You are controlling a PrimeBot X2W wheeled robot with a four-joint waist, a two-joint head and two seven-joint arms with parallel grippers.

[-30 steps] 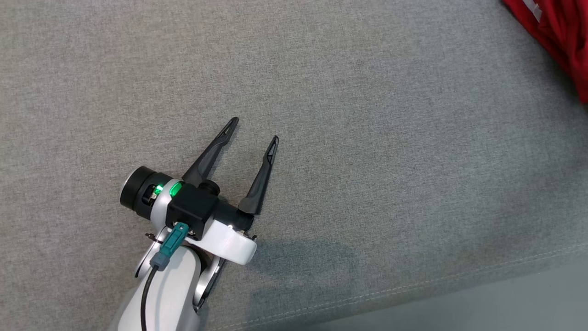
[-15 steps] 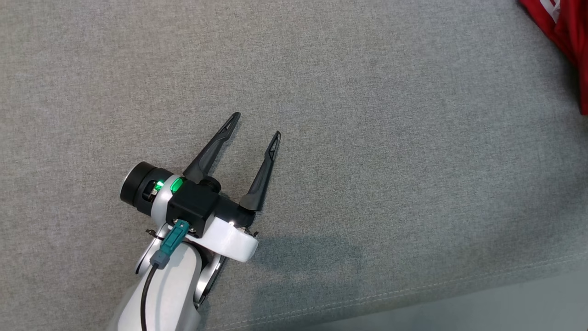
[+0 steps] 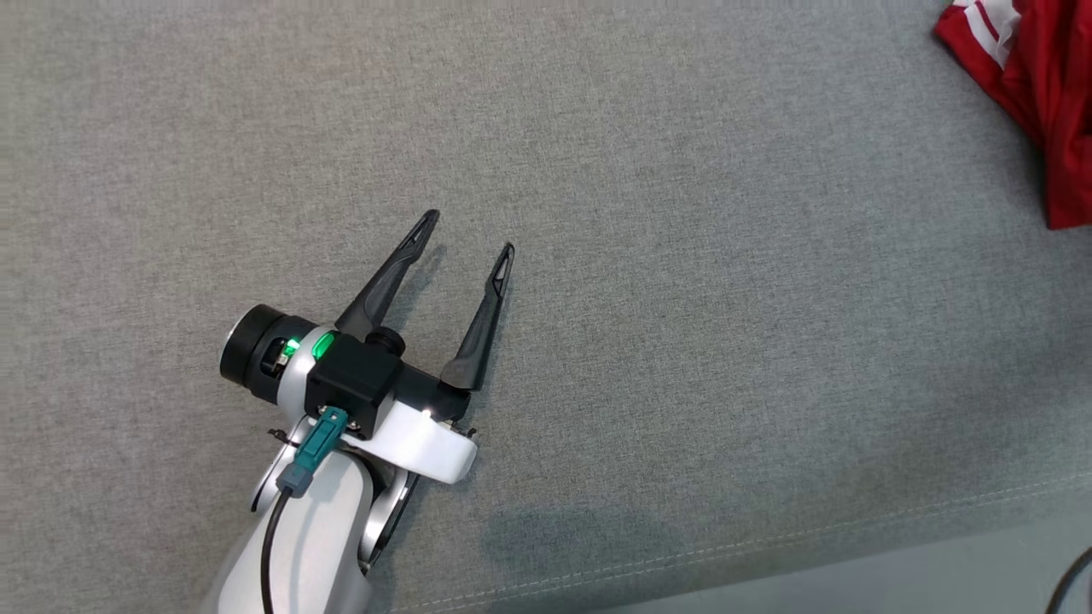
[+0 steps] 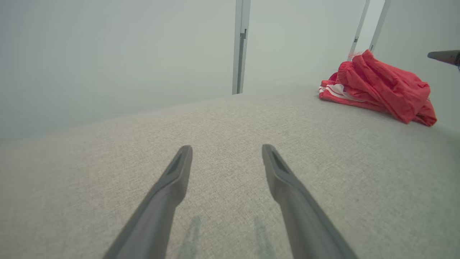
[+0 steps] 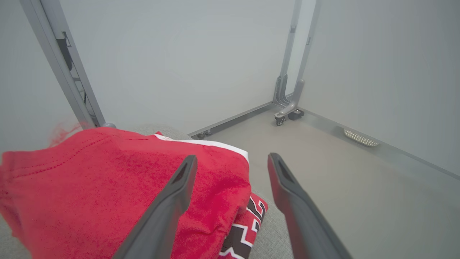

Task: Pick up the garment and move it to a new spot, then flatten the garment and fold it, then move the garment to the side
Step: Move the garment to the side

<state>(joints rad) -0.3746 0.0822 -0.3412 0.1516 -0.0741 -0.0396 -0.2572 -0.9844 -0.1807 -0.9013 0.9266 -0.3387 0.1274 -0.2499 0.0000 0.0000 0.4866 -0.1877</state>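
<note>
1. The garment (image 3: 1036, 94) is a red piece with white stripes. It's bunched up in a heap at the far right corner of the head view, on the grey fabric surface (image 3: 682, 341).
2. The right wrist view has us looking down on crumpled red cloth with white trim. Some black-and-white lettering (image 5: 248, 223) pokes out from under its near edge.
3. Our right gripper (image 5: 231, 158) is right above that heap, with its fingers spread wide and nothing between them. One finger crosses the red cloth in that view and the other sits over the bare floor (image 5: 341, 172). We honestly can't tell if either one touches the fabric.
4. Our left gripper (image 3: 469, 234) is well apart from the garment, down at the lower left of the head view. It's low over the grey surface, fingers wide apart and empty.
5. Further out there's a grey metal frame (image 5: 287, 90) on a little caster, with pale walls behind it.
</note>
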